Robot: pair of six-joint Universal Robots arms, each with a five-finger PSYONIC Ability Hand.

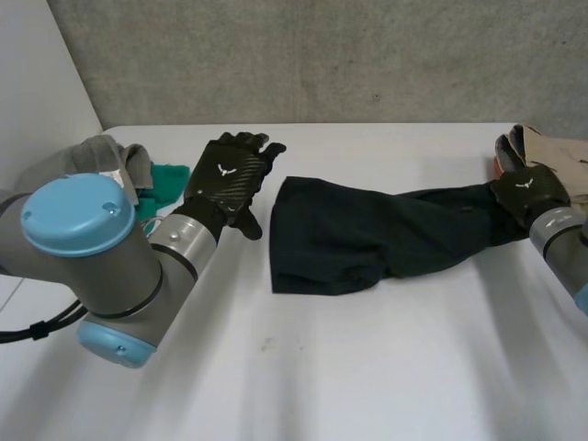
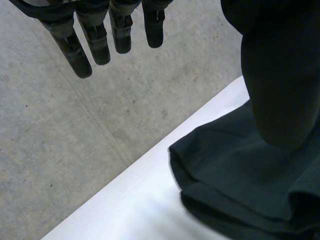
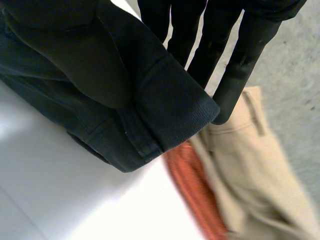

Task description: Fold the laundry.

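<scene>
Long blackish-green garment (image 1: 367, 234) stretched across the white counter (image 1: 367, 367), wide bunched end near the middle, narrow end off to the right side. Narrow hemmed end pinched in the right hand (image 1: 528, 191), cloth caught between the thumb and straight fingers (image 3: 240, 60). Just beside the wide end but apart from it, the left hand (image 1: 230, 175), its fingers (image 2: 100, 45) straight and relaxed, nothing held. Crumpled grey cloth (image 1: 110, 152) and teal cloth (image 1: 170, 179) heaped near the left arm. Folded beige cloth (image 1: 560, 152) and orange cloth (image 3: 192, 185) just beside the right hand.
</scene>
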